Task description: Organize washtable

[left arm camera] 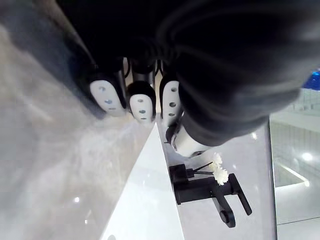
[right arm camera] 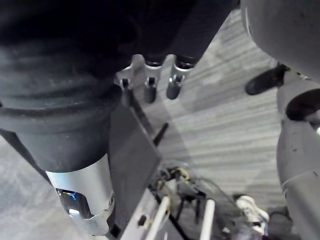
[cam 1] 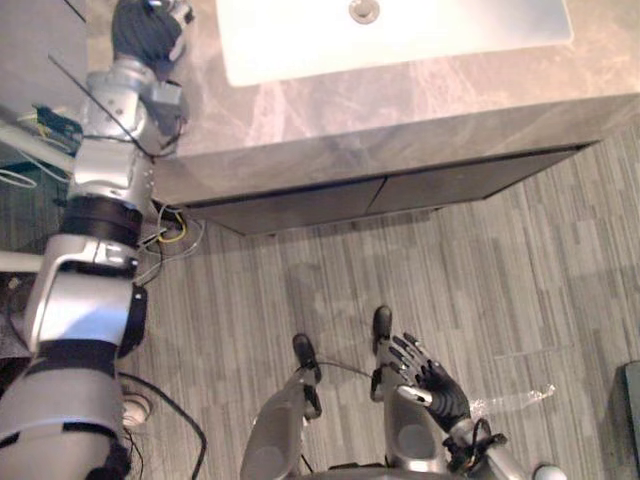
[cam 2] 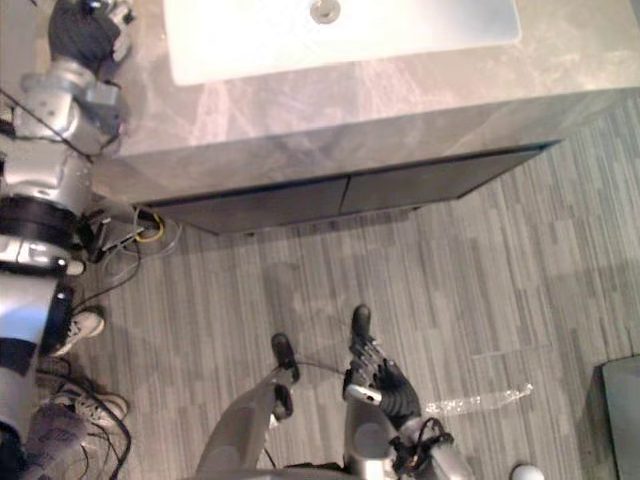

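One washtable (cam 1: 430, 115) is counted, with one white sink (cam 1: 300, 45) set into it, and one round drain (cam 1: 364, 11) is seen in that sink. Below the stone top two dark drawer fronts are counted: a left drawer front (cam 1: 290, 208) and a right drawer front (cam 1: 470, 182). One black tap (left arm camera: 205, 192) is shown in the left wrist view, and two white flowers (left arm camera: 220, 175) are counted just beside it. Two robot hands are counted: one left hand (cam 1: 148, 32) and one right hand (cam 1: 432, 382). Two pale shoes (cam 2: 85, 326) of a person are counted on the floor, and one clear plastic strip (cam 1: 515, 400) is seen there.
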